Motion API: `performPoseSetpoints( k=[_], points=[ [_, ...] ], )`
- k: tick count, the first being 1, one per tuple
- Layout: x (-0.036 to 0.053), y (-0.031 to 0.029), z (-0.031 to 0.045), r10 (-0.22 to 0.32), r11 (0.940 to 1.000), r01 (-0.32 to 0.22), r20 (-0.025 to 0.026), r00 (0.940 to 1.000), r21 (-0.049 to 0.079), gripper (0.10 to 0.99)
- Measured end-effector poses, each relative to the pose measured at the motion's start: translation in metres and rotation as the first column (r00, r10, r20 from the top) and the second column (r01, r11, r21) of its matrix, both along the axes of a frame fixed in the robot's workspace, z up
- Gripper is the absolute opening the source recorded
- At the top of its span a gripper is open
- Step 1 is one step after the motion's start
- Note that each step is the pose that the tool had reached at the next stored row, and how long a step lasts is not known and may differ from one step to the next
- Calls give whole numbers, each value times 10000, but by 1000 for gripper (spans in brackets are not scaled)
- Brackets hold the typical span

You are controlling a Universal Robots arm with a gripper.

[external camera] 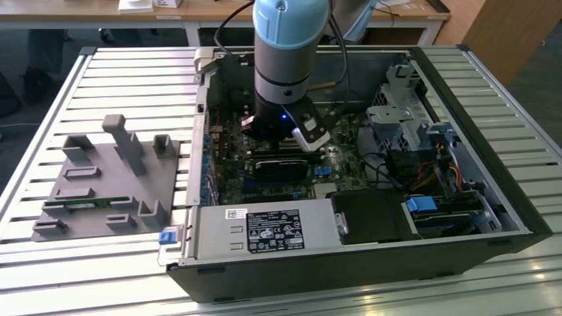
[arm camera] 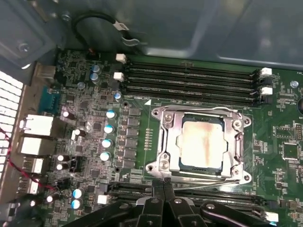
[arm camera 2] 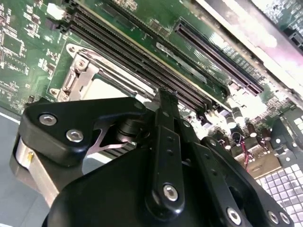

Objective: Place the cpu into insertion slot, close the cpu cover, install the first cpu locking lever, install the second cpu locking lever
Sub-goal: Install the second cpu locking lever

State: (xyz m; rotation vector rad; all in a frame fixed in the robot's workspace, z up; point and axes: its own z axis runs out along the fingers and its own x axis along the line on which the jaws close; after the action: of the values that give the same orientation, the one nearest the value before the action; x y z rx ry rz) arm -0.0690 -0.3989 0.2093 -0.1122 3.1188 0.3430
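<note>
The cpu (arm camera: 203,144), a pale silvery square, lies in the insertion slot (arm camera: 201,142) on the green motherboard. The cpu cover (arm camera: 165,142), a silver frame plate, lies flat around it. A thin metal lever rod (arm camera: 208,182) runs along the socket edge nearest the fingertips. My gripper (arm camera: 164,185) is at that edge, its black fingers (arm camera: 158,198) pressed together with no visible gap. In the second wrist view the gripper's finger (arm camera 2: 165,118) stands in front of the socket frame (arm camera 2: 78,78). In the exterior view the gripper (external camera: 279,141) is deep inside the open computer case.
Long black memory slots (arm camera: 189,80) run beside the socket, and capacitors (arm camera: 108,127) stand on its other side. A black module (external camera: 281,169) sits below the gripper in the exterior view. The power supply (external camera: 263,230), drive cage (external camera: 404,118) and a grey fixture tray (external camera: 105,178) surround the work area.
</note>
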Motion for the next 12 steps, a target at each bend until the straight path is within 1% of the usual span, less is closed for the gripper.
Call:
performPoseSetpoints(
  k=[3, 5, 7, 9, 12],
  points=[
    [-22, -7, -12, 0, 9999, 0, 0, 10000, 109, 106],
    [-27, -7, -26, 2, 9997, -2, 0, 10000, 227, 106],
    [-33, -7, -42, 1, 9995, -1, 0, 10000, 320, 106],
    [-34, -6, -66, 0, 9993, 0, 1, 10000, 368, 106],
    [-36, -7, -96, 1, 9992, -1, 0, 10000, 400, 106]
  ],
)
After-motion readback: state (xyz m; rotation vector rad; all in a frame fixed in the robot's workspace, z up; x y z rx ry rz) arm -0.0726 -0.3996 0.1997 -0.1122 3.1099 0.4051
